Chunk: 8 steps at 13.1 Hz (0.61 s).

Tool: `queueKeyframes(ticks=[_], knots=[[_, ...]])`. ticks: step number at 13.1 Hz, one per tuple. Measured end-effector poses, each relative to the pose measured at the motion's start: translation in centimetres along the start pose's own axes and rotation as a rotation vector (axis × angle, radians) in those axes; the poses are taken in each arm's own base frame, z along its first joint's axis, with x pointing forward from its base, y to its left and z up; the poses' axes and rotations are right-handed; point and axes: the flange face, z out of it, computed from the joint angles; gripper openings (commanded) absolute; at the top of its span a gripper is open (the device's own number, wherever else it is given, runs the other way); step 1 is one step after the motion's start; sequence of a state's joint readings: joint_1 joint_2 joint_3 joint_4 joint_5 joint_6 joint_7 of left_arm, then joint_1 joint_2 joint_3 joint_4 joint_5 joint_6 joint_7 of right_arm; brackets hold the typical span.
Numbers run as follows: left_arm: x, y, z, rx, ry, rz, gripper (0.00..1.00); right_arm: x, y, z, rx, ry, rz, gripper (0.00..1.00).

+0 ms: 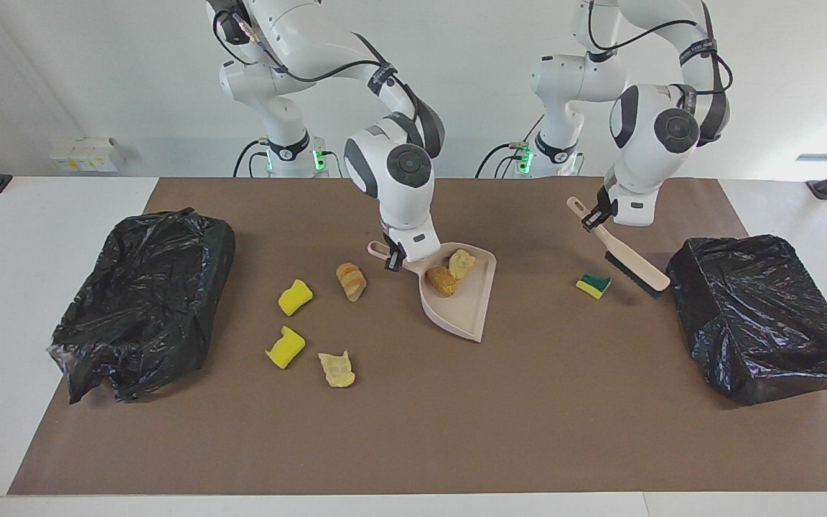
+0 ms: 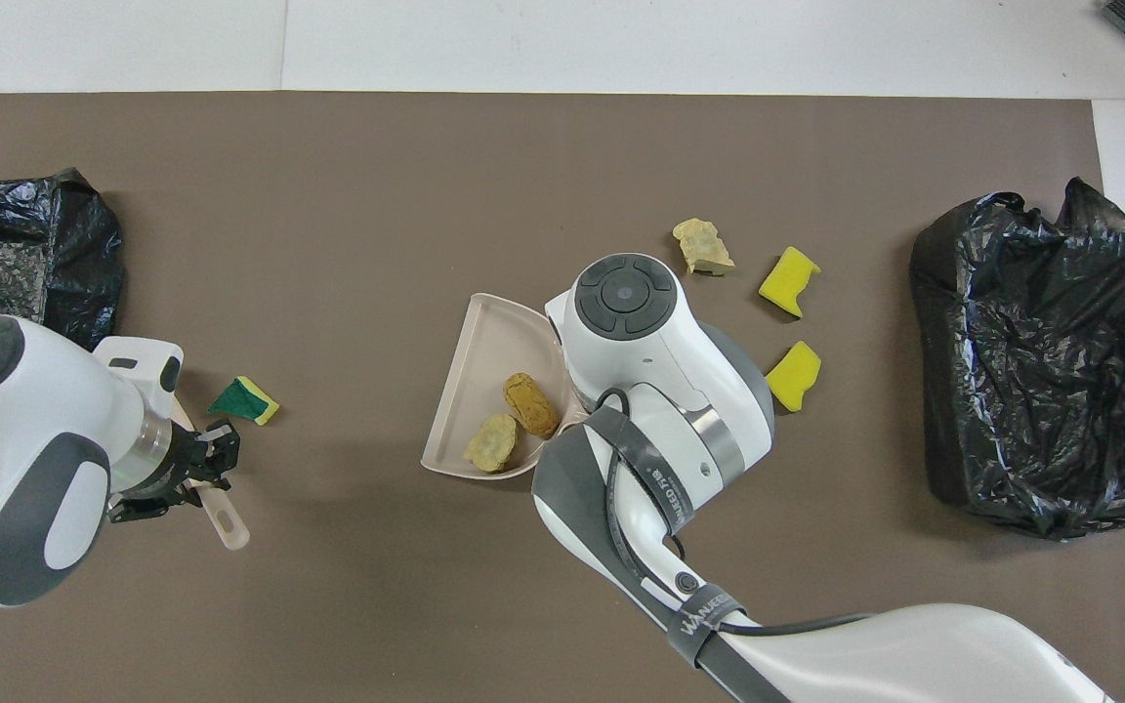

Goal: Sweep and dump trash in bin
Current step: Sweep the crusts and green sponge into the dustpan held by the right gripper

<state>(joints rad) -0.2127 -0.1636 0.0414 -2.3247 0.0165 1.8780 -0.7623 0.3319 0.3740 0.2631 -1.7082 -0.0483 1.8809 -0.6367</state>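
My right gripper (image 1: 393,258) is shut on the handle of the beige dustpan (image 1: 465,305), which rests on the brown mat with two bread chunks (image 1: 442,280) in it. In the overhead view that gripper is hidden under its arm, but the dustpan (image 2: 473,376) and the chunks (image 2: 530,403) show. My left gripper (image 1: 591,215) is shut on the beige brush (image 1: 632,260), held slanted with its bristles low beside the green-and-yellow sponge (image 1: 593,285), toward the black-lined bin (image 1: 762,316). Two yellow sponge pieces (image 1: 294,296) (image 1: 285,347), a bread chunk (image 1: 351,281) and a tan scrap (image 1: 337,368) lie loose.
A second black-lined bin (image 1: 144,301) stands at the right arm's end of the table, beside the loose scraps. The brown mat (image 1: 413,431) covers most of the white table. From overhead, the right arm hides the loose bread chunk.
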Motion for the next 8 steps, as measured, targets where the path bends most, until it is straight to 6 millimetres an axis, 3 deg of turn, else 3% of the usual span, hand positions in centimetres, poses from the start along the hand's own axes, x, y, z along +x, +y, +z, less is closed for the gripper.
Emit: queueKeyframes(ticks=[2, 3, 6, 8], knots=[[-2.5, 1.0, 3.7, 0.018, 0.012, 0.079, 0.00, 0.0, 0.0, 0.0, 0.000, 0.000, -0.001, 0.00], [-3.1, 1.5, 4.3, 0.018, 0.023, 0.158, 0.00, 0.0, 0.0, 0.0, 0.000, 0.000, -0.001, 0.00], [-4.0, 3.1, 3.9, -0.014, 0.074, 0.356, 0.00, 0.0, 0.0, 0.0, 0.001, -0.001, -0.001, 0.00], [-6.4, 6.2, 4.4, -0.038, 0.112, 0.466, 0.00, 0.0, 0.0, 0.0, 0.001, -0.001, -0.001, 0.00]])
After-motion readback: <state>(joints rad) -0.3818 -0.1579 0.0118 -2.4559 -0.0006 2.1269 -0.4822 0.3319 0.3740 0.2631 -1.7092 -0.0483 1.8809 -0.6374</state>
